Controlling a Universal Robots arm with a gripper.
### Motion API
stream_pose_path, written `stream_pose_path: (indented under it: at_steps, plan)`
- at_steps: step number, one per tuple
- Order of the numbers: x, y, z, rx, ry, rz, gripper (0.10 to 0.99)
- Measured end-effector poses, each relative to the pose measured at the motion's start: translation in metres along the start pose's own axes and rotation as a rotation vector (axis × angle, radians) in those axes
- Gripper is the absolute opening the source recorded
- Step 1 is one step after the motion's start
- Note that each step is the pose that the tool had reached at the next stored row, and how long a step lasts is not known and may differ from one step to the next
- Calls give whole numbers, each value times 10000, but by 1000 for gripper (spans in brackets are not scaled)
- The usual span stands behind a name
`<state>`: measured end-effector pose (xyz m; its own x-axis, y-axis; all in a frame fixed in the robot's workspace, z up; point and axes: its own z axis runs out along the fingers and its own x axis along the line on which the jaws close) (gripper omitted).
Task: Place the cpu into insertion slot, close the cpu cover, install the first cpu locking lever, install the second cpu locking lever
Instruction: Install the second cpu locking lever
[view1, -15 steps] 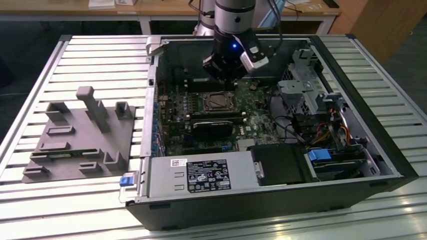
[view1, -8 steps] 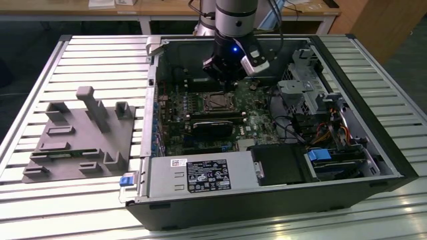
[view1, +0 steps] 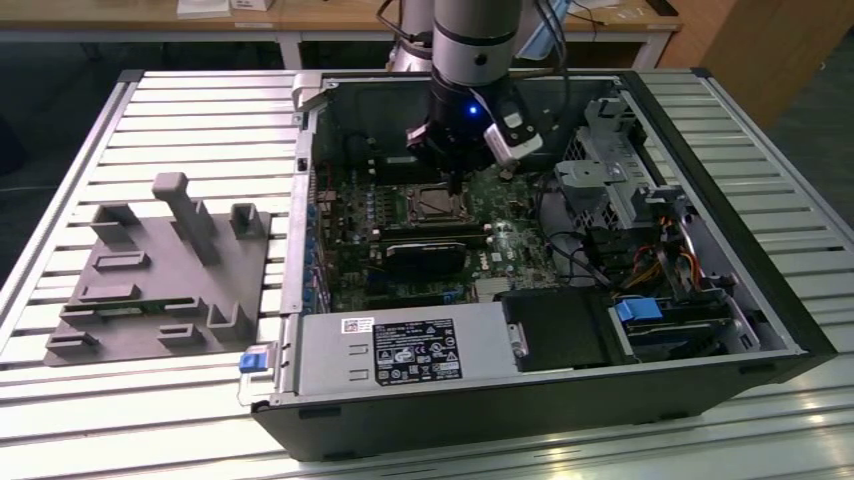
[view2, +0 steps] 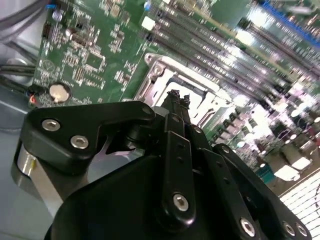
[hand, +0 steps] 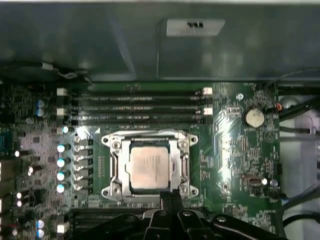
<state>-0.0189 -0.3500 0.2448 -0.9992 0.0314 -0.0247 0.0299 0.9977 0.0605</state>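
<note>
The cpu (hand: 149, 169) lies flat in the insertion slot (hand: 111, 192) on the green board, its dull silver top showing. The cpu cover (hand: 177, 162) is down flat over it, framing the chip through its window. In the first wrist view my gripper (hand: 170, 196) is shut, its black fingertips pressed together with nothing seen between them, right at one edge of the slot. In the second wrist view my gripper (view2: 178, 100) points at the cover's silver frame (view2: 162, 80). In the exterior view my gripper (view1: 459, 185) hangs just above the slot (view1: 434, 207). I cannot tell how the locking levers stand.
Long memory slots (hand: 140, 107) run beside the socket. A black block (view1: 424, 258) and the power supply (view1: 400, 350) lie nearer the case front. The drive cage (view1: 614, 150) and cables fill the exterior view's right. A grey fixture (view1: 160, 270) sits on the slatted table.
</note>
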Motion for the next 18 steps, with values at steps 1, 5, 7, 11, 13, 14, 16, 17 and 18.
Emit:
stream_pose_path:
  at_steps: [1, 5, 7, 11, 13, 14, 16, 17, 18]
  plan:
    - [-1, -19, 1, 1, 1, 0, 106]
    - [0, -44, 36, -32, 0, 2, 106]
    - [0, -47, 53, -83, 3, 3, 106]
    - [2, -71, 81, -269, 9, 7, 106]
    - [2, -88, 93, -422, 13, 11, 106]
    - [2, -102, 97, -469, 14, 13, 106]
    - [1, -137, 102, -504, 15, 14, 106]
    - [2, -156, 103, -521, 16, 14, 106]
    - [4, -176, 104, -537, 16, 14, 106]
